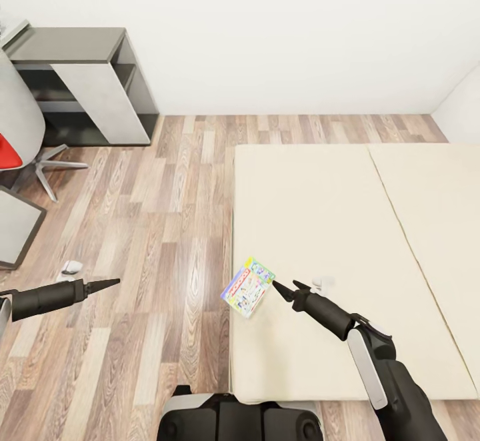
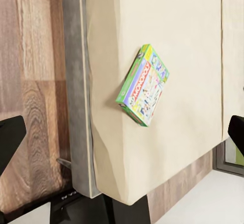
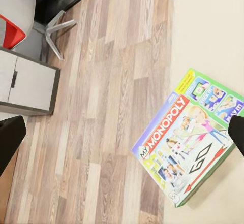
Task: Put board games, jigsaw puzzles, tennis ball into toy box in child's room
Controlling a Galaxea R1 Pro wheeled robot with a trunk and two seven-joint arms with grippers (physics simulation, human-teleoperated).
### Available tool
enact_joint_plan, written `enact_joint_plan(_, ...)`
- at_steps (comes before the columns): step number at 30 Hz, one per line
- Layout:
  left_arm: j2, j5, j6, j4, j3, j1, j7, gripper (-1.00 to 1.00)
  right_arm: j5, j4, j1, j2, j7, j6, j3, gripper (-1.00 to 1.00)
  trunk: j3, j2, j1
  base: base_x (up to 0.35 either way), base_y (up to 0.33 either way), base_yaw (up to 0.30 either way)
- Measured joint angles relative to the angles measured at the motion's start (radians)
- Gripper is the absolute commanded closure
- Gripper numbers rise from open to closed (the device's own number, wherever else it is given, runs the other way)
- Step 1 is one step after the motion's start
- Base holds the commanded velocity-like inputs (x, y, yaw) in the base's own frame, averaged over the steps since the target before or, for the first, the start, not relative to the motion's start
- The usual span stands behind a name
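Board games: one (image 1: pixel 248 287), on bed (image 1: pixel 333 228) edge, 9 o'clock side.
Right fingers (image 1: pixel 281 290): apart, beside game.
Left fingers (image 1: pixel 107 284): apart.

Bed (image 1: pixel 333 228) cut off at right

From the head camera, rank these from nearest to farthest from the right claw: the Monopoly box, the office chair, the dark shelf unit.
1. Monopoly box: on the bed's left edge, just ahead of the right claw.
2. Office chair: across the wood floor, at the far left.
3. Dark shelf unit: against the back wall, upper left, beyond the chair.
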Motion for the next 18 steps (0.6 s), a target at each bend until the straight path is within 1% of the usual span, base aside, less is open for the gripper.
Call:
enact_joint_plan(4, 0.000, 0.000, 0.000, 0.000, 0.001, 0.000, 0.000, -1.00, -0.001, 0.000, 0.000, -0.002, 0.000, 0.000, 0.000, -1.00, 0.007, 0.000, 0.000, 0.000, 0.000, 0.000)
enact_joint_plan(8, 0.001, 0.000, 0.000, 0.000, 0.000, 0.000, 0.000, -1.00, -0.001, -0.001, 0.000, 0.002, 0.000, 0.000, 0.002, -1.00, 0.013, 0.000, 0.000, 0.000, 0.000, 0.000)
enact_joint_plan(14, 0.001, -0.001, 0.000, 0.000, 0.001, 0.000, 0.000, -1.00, -0.001, -0.001, 0.000, 0.000, 0.002, 0.000, 0.001, -1.00, 0.023, 0.000, 0.000, 0.000, 0.000, 0.000)
enact_joint_plan(18, 0.001, -0.001, 0.000, 0.000, 0.000, 0.000, 0.000, -1.00, -0.001, -0.002, 0.000, 0.004, 0.002, 0.000, 0.003, -1.00, 0.029, 0.000, 0.000, 0.000, 0.000, 0.000)
